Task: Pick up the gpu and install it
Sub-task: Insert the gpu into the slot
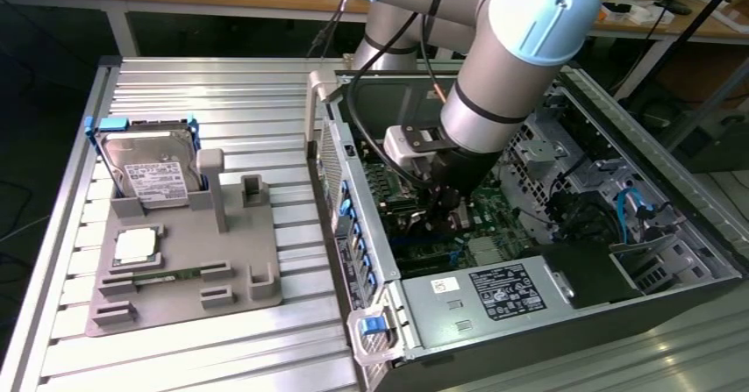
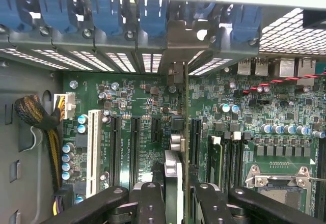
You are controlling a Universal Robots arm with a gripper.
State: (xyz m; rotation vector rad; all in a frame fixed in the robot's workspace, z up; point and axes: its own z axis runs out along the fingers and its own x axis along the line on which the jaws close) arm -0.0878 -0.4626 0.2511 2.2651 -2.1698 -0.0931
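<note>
The gpu [image 2: 185, 107] is inside the open computer case [image 1: 690, 295], held over the motherboard [image 2: 127, 99]. In the wrist view it is seen from its thin edge, so it looks like one narrow line. It stands on its long edge, with the flat faces upright. Its long axis runs from the gripper [image 2: 178, 199] straight toward the rear wall of the case, where the row of blue latches [image 2: 153, 15] sits above the slot openings. The silver bracket end points to this wall and reaches one of the openings. The other end is at the gripper.

The card is in line with the gap between two black expansion slots [image 2: 135, 147], which run parallel to it. I cannot tell if its lower edge is already in a slot or only above the board. The black fingers [image 2: 148, 203] are pressed on both flat faces of the card, so the claw is pinching the gpu.

Further from the card, a long white slot [image 2: 93, 150] lies parallel to the black ones, and beside it a bundle of yellow and black cables [image 2: 35, 114] goes to a connector. On the other side of the card there is the metal processor socket [image 2: 275, 180].

In the exterior view the arm [image 1: 515, 67] reaches down into the case, which lies on its side on the ribbed metal table [image 1: 234, 94]. At the exterior view's left, well apart from the case, a grey fixture [image 1: 188, 269] holds a hard drive [image 1: 146, 168] in a blue frame, leaning upright
</note>
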